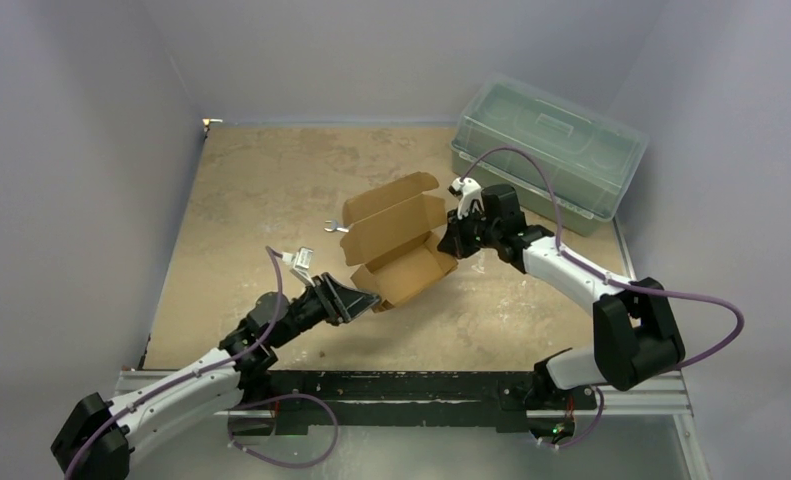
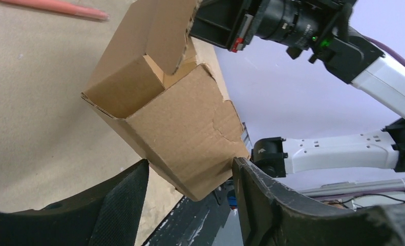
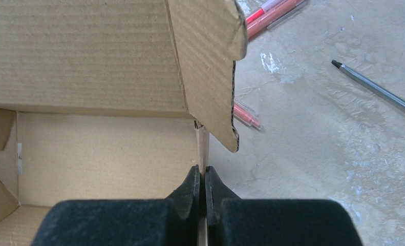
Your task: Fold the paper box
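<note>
Fingertips (image 3: pixel 192 185) of the right gripper (image 3: pixel 206 180) press together on one thin side wall of the paper box (image 3: pixel 87 51), a pinch that appears meant to anchor the half-formed carton while the other arm works its opposite end. Over the middle of the worktop (image 1: pixel 271 180), the box hangs tilted between the two arms, seemingly clear of the surface, its lid panel and tuck flaps standing open. At its near lower corner the left gripper (image 1: pixel 359 298) has its black, fabric-textured pads (image 2: pixel 123 200) spread wide to either side of the cardboard; whether they bear on it cannot be told. Plain brown corrugated board makes up the box, with fine flutes showing along cut edges, sharp creases where walls stand, and one panel lightly dented. Tan and mottled, the worktop carries red pens (image 3: pixel 274 13) and a slim grey pen (image 3: pixel 374 87) off to the box's side, apart from it. By the far right corner sits a translucent green-tinted lidded bin (image 1: pixel 546 150), rigid, smooth and round-shouldered.
</note>
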You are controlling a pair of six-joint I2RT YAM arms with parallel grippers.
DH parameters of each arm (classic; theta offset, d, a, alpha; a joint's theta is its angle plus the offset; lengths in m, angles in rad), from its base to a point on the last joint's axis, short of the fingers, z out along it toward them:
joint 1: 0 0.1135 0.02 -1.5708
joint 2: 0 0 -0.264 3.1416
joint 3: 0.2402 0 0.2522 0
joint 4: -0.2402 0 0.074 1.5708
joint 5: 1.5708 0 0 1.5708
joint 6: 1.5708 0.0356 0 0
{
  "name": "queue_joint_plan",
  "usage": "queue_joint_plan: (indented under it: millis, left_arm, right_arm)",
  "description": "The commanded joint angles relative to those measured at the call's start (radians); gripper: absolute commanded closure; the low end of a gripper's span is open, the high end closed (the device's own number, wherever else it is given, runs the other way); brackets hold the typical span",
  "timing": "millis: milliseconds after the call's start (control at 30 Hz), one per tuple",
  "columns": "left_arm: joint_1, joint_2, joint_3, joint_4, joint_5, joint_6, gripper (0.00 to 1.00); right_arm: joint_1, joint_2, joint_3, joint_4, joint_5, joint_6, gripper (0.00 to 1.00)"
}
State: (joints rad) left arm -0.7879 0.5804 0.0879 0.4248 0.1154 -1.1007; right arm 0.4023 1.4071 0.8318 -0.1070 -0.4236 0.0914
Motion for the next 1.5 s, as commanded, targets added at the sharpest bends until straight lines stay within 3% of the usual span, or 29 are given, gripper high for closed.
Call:
queue_joint_plan:
  millis: [0, 333, 600, 1033, 1267, 1467]
  left_arm:
    - [-0.004, 0.022, 0.054, -0.006, -0.037, -0.019, 0.38]
    - [-0.003, 0.127, 0.154, -0.222, -0.087, -0.057, 0.33]
    - [-0.004, 0.201, 0.211, -0.278, -0.112, -0.052, 0.43]
    - [-0.002, 0.25, 0.277, -0.357, -0.14, -0.052, 0.5]
    - [-0.004, 0.333, 0.357, -0.531, -0.164, -0.087, 0.52]
    - [-0.011, 0.392, 0.392, -0.572, -0.172, -0.09, 0.58]
  right_arm:
    - [0.019, -0.03, 0.012, 0.03, 0.048, -0.015, 1.0]
    - [0.069, -0.023, 0.01, 0.044, 0.13, -0.03, 1.0]
    - [0.098, -0.01, 0.01, 0.047, 0.158, -0.039, 1.0]
    - [0.143, 0.018, 0.017, 0.047, 0.212, -0.056, 1.0]
    - [0.166, 0.025, 0.018, 0.052, 0.245, -0.058, 1.0]
    - [0.184, 0.036, 0.02, 0.056, 0.253, -0.057, 1.0]
